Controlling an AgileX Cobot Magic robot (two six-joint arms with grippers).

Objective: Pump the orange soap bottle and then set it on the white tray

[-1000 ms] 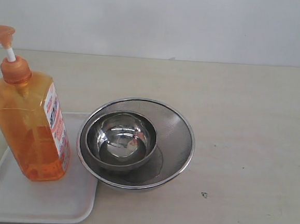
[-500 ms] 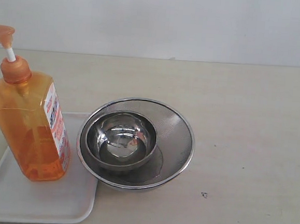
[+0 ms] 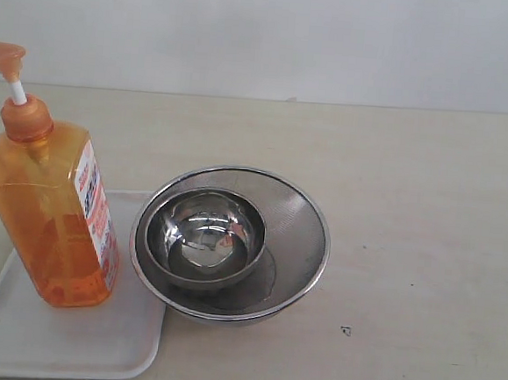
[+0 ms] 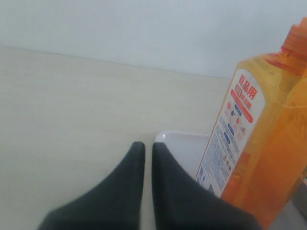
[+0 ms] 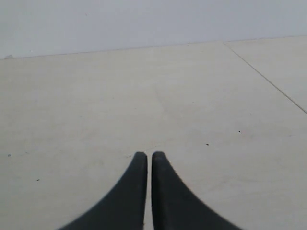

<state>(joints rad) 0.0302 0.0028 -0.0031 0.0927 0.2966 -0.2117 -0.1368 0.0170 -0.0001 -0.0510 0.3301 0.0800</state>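
On the white tray (image 3: 48, 350), left on the desk (image 3: 411, 211), we find the orange soap bottle (image 3: 45, 218) standing upright. The left gripper (image 4: 145, 145) and right gripper (image 5: 145, 155) are pinched together, empty. We judge placement done; only retreat is called for.

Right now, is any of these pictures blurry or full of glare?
Exterior view: soft even light, bright reflections in the small shiny steel bowl, the tall translucent orange soap bottle glowing. Left wrist view: the dark left pincer is soft-edged, the bottle's label sharper. Right wrist view: right pincer likewise soft-edged.
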